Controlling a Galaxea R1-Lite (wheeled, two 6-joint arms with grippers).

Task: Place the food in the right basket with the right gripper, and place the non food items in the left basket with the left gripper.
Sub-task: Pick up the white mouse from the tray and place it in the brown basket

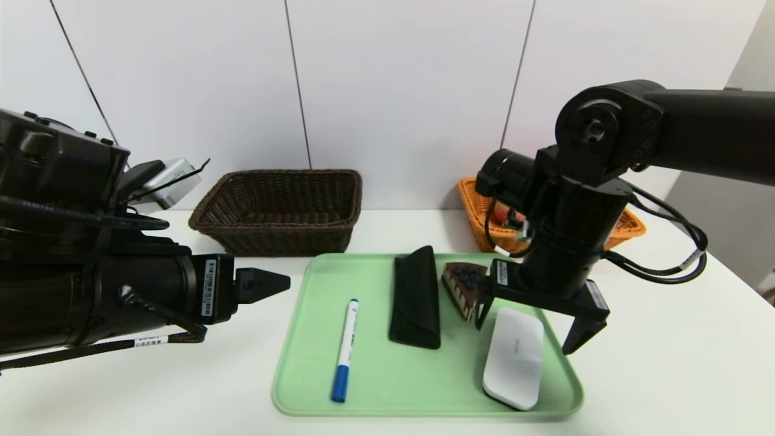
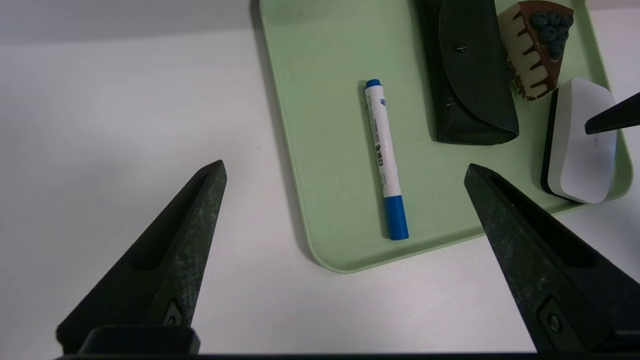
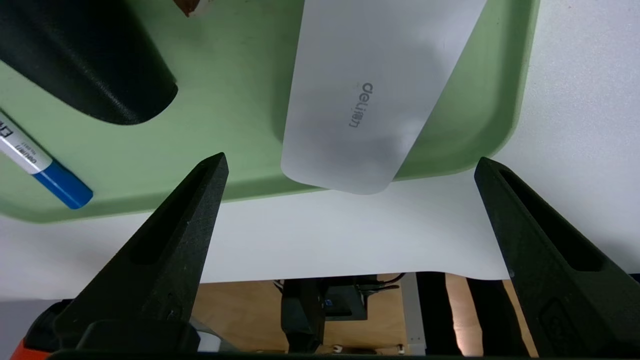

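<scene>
A green tray [image 1: 375,387] carries the white pen with blue cap [image 1: 346,348], the black pouch [image 1: 416,297], the chocolate cake slice [image 1: 465,284] and the white case [image 1: 514,357]. My right gripper [image 1: 525,336] hangs open over the far end of the case, just right of the cake, holding nothing. In its wrist view the right gripper [image 3: 350,160] frames the case [image 3: 370,90]. My left gripper [image 1: 281,283] waits open, left of the tray; its wrist view shows the left gripper [image 2: 345,166] short of the pen [image 2: 385,155]. A bit of the peach [image 1: 502,213] shows in the orange basket [image 1: 626,227].
The dark brown basket [image 1: 278,209] stands behind the tray's left corner, against the white wall. My right arm hides much of the orange basket. The table's front edge [image 3: 350,267] lies close to the tray, with floor below.
</scene>
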